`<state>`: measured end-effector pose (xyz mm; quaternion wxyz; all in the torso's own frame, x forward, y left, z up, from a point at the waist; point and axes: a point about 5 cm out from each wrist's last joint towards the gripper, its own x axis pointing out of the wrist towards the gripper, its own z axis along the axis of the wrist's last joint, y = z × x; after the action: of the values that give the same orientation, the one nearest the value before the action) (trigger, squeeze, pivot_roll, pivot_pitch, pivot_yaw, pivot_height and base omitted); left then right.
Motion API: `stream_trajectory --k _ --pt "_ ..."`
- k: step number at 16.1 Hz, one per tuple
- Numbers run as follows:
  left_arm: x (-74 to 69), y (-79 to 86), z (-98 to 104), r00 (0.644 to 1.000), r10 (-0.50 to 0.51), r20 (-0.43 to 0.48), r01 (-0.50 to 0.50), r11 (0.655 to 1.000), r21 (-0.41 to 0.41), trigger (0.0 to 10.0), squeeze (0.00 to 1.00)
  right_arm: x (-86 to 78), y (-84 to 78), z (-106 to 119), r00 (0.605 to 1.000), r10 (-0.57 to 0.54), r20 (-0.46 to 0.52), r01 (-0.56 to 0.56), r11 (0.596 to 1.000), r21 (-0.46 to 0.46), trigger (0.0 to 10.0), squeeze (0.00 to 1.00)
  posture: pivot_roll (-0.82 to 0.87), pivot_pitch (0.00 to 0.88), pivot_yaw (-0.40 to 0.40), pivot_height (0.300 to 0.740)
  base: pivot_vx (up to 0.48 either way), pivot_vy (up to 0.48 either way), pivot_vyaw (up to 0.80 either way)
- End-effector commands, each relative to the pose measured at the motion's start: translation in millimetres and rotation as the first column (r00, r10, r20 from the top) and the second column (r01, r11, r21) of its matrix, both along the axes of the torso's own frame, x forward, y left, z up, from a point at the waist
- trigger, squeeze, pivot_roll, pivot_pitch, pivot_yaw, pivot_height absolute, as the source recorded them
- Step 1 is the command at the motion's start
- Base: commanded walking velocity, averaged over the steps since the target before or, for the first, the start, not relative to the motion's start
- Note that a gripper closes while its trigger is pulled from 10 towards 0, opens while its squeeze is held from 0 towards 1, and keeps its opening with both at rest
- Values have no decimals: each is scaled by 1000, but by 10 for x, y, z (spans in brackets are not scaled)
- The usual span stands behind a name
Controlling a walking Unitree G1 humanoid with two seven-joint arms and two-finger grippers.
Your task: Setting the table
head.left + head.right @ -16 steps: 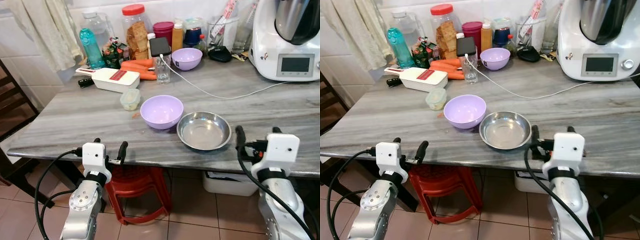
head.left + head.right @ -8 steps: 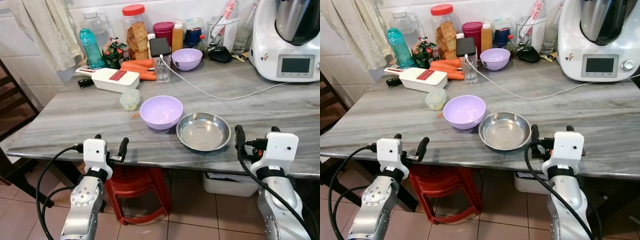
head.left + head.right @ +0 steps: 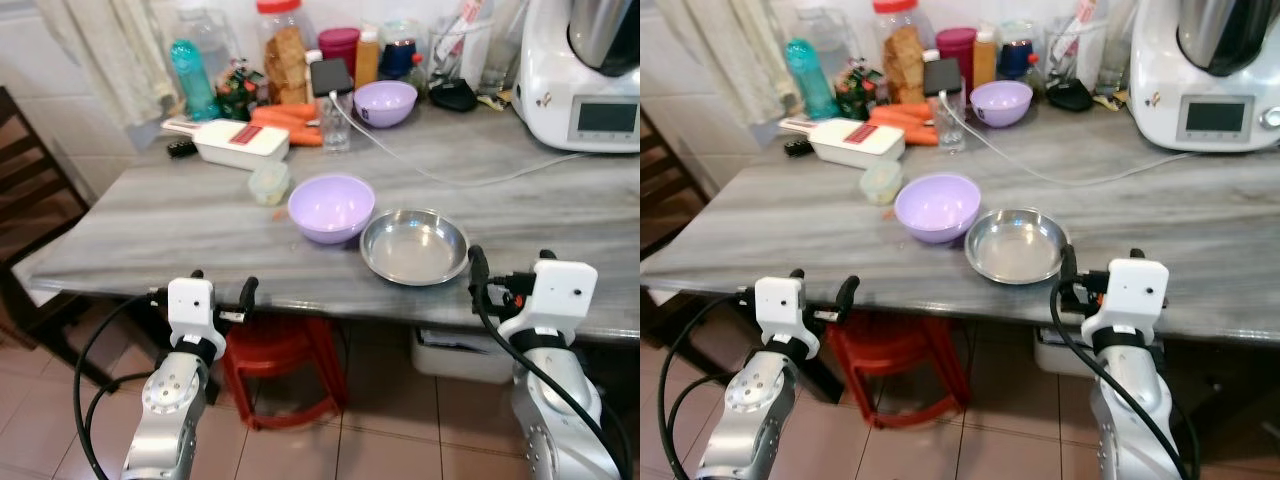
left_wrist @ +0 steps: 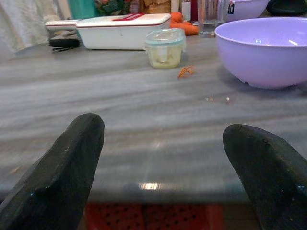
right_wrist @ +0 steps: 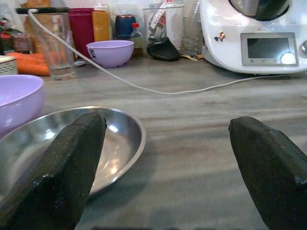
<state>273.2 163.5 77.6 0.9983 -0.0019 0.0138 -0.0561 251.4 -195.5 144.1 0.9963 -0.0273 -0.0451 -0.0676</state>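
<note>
A large purple bowl (image 3: 331,207) stands near the front middle of the grey marble table (image 3: 180,225). A shallow steel dish (image 3: 414,246) touches it on its right side. A second, smaller purple bowl (image 3: 385,102) is at the back. My left gripper (image 3: 222,285) is open, level with the table's front edge and left of the large bowl (image 4: 268,48). My right gripper (image 3: 510,262) is open at the front edge, just right of the steel dish (image 5: 96,139). Neither gripper holds anything.
A small lidded container (image 3: 268,182), white slicer (image 3: 240,143), carrots (image 3: 290,122), a glass (image 3: 336,132), jars and bottles crowd the back. A white kitchen machine (image 3: 590,75) with a trailing cable stands back right. Under the table stands a red stool (image 3: 285,370). A dark chair (image 3: 30,200) is at the left.
The whole picture has shifted and tilted as the camera moved, with more floor now visible. Nothing on the table has moved, and both grippers stay open at the front edge.
</note>
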Motion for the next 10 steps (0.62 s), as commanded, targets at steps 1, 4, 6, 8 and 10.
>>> stream_trajectory --k 1,4,6,8,10 --pt "14 26 -5 1000 9 -9 -9 1000 20 10000 0 13 -1 -17 1000 -11 -12 11 1000 22 10000 0 -155 0 135 740 -292 0 0" --pt "22 20 -4 1000 7 -8 -6 1000 19 10000 0 32 -27 -39 999 -27 -28 27 999 27 10000 0 -155 0 134 740 -291 0 0" --pt "25 18 -3 1000 4 -8 -4 1000 20 10000 0 45 -35 -35 999 -49 -21 49 999 -4 10000 0 -155 0 134 740 -289 0 0" --pt "28 20 -4 1000 3 -10 -3 1000 21 10000 0 54 -41 -49 998 -55 -17 54 998 -18 10000 0 -153 0 135 740 -289 0 0" --pt "33 18 -6 1000 0 -11 0 1000 23 10000 0 58 -36 -64 998 -51 -21 51 999 -6 10000 0 -152 0 135 740 -292 0 0"
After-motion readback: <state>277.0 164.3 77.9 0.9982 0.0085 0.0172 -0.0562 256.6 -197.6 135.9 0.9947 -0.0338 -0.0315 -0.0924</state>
